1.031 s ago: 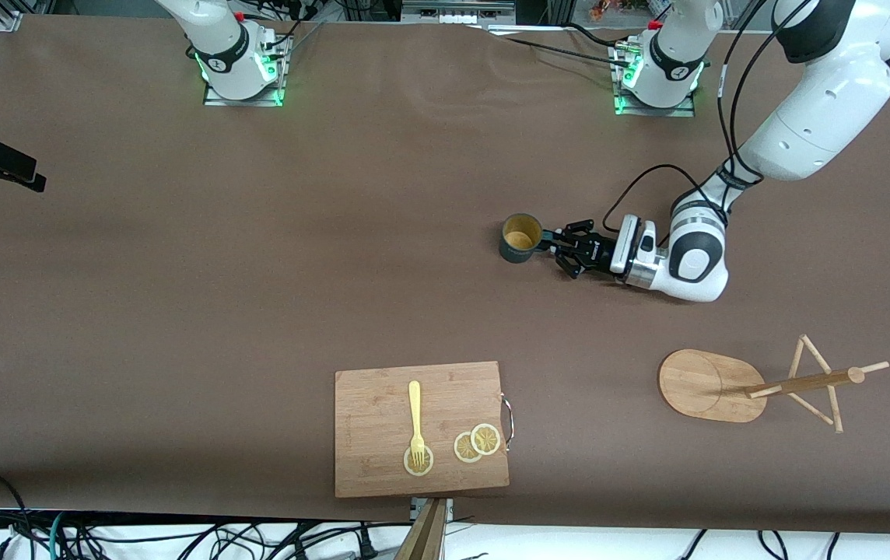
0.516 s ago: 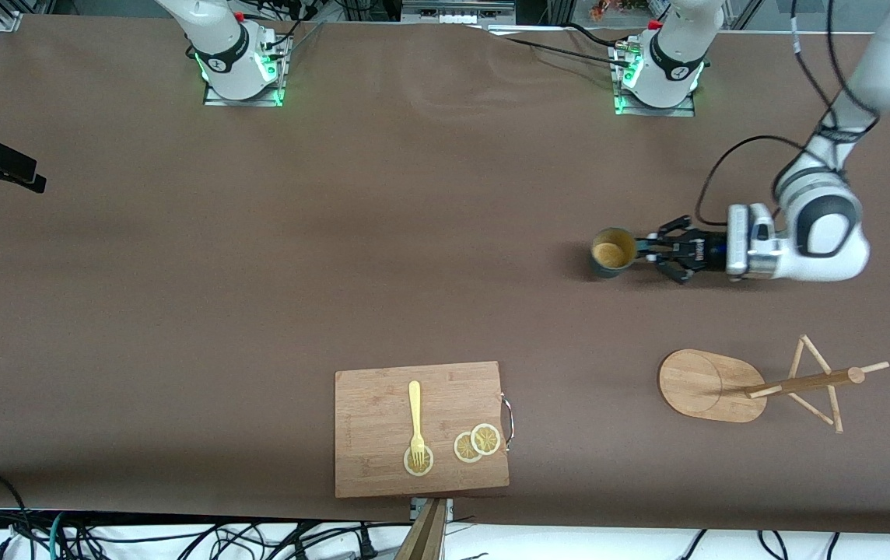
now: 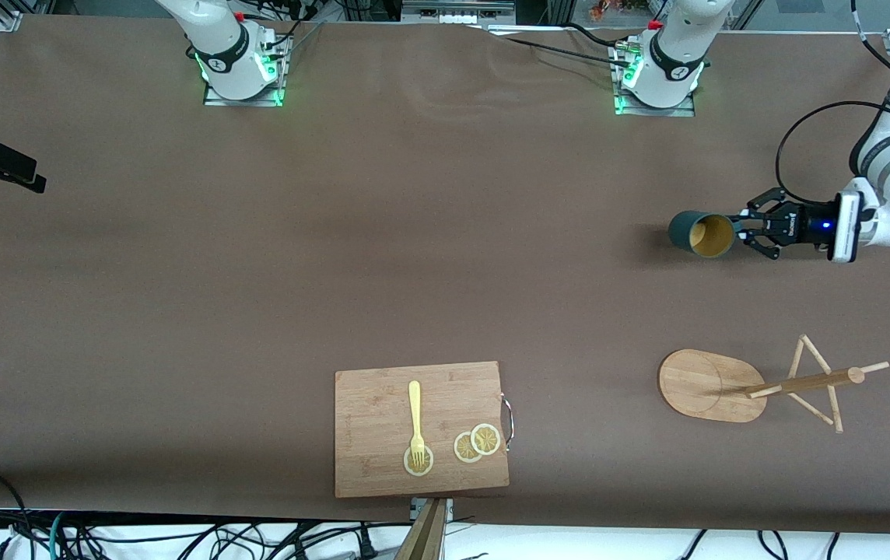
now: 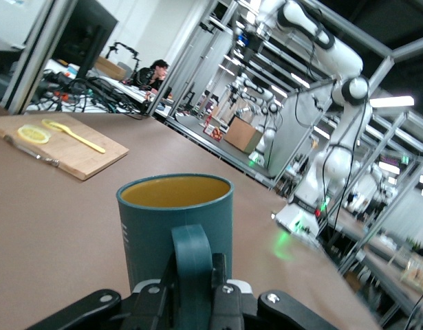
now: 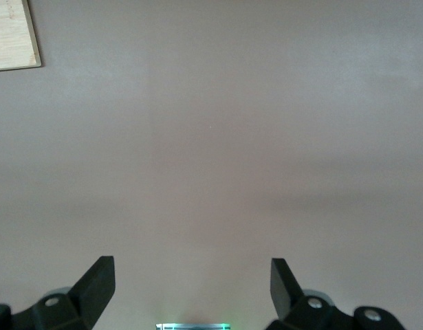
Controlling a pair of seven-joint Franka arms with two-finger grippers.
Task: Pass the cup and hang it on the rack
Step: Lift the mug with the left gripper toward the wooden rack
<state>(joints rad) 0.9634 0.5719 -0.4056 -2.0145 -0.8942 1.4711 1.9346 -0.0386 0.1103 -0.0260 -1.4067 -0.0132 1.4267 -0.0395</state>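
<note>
On my front feed, the left end effector is clamped on the loop handle of the small dark teal cup with a tan-yellow inside and holds it in the air over the brown surface at the left arm's end. The cup is tipped, with its mouth turned toward the front camera. It projects from the fingertips toward the right arm's end of the surface, so the end effector sits between the cup and the arm's wrist. On the left wrist feed, the cup fills the centre with its handle gripped between the black fingers. The light bamboo mug rack with an oval base, central post and thin angled pegs stands on the surface nearer the front camera than the spot beneath the cup, well apart from it. The right end effector is released, its two black fingers spread wide over bare surface; I see that arm waiting. A rectangular wooden cutting board carrying a yellow fork and lemon slices lies near the front edge.
</note>
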